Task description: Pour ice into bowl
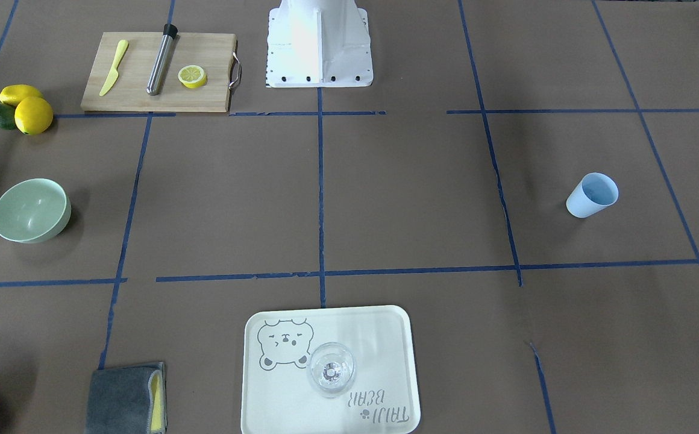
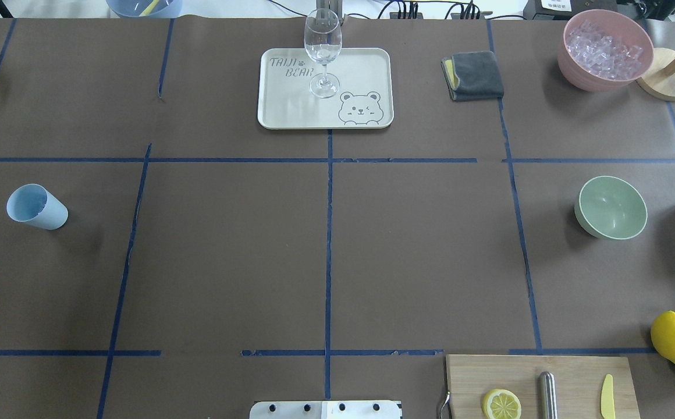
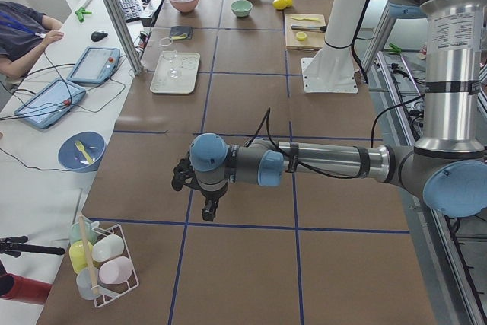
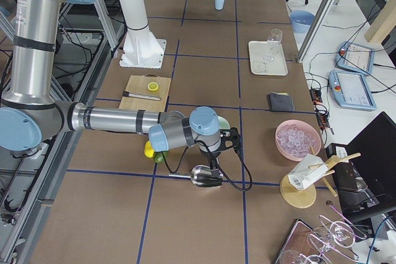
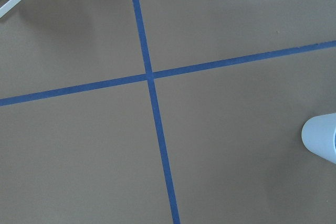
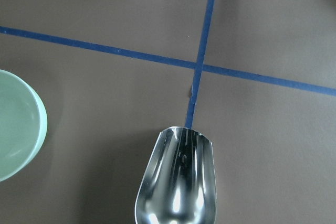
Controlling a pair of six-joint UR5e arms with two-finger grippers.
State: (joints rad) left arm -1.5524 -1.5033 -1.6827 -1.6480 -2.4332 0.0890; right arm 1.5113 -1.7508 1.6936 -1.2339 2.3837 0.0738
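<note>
Right gripper (image 4: 216, 156) just above metal scoop (image 6: 177, 182); not gripping it.
Scoop handle cut off; bowl (image 6: 16, 124) beside gripper, half cropped; left gripper (image 3: 205, 203) state unclear.

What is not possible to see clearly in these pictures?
Left gripper: only in the exterior left view, small and dark; open or shut is unclear.
Right gripper: mostly cut off in the exterior left view.
Bowl: cut by the right wrist view's left edge.

Mint-green bowl (image 2: 611, 208), pink container (image 2: 581, 77); light blue cup (image 2: 38, 208), bear-printed tray (image 2: 291, 102)
</note>
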